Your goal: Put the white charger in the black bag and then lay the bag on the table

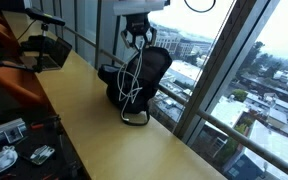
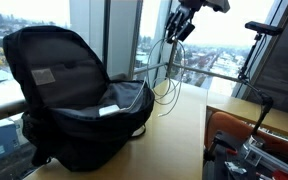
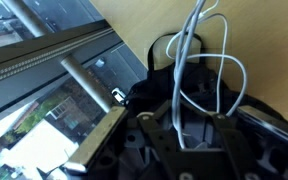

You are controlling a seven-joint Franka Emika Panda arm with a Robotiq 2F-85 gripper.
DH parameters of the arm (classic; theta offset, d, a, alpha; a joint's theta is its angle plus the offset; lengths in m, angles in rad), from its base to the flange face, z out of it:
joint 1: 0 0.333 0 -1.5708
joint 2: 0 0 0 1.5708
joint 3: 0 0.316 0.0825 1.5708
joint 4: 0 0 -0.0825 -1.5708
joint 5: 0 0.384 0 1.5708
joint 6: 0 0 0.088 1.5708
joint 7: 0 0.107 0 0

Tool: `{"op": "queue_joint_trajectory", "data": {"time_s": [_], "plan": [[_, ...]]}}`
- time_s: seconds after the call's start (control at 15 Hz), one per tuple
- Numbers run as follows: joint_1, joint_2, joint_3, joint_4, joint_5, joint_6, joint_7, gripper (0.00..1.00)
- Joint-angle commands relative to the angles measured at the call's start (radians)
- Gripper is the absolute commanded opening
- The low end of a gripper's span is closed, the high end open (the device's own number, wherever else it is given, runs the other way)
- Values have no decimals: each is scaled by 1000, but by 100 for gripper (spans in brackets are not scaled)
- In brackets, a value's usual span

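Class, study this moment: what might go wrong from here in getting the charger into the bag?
The hand pinches only the thin cable of the white charger, so it may slip. Its loops dangle beside the black bag, over the table, and may snag or end up outside the opening.

Overcast daylight floods in through the tall windows (image 1: 234,60) and blows the sky out to white in both exterior views, leaving the black bag (image 2: 74,110) a dark, backlit mass with little detail. The table (image 1: 114,140) shows a soft sheen and faint shadows. The wrist view is dimmer, and its lower edge is out of focus.
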Motion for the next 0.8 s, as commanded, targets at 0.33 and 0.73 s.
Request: {"op": "queue_joint_trajectory", "data": {"time_s": [0.33,0.73], "plan": [[84,81,35,442,-109,-221,44,2],[141,250,69,710,-192,-294,50,2]]}}
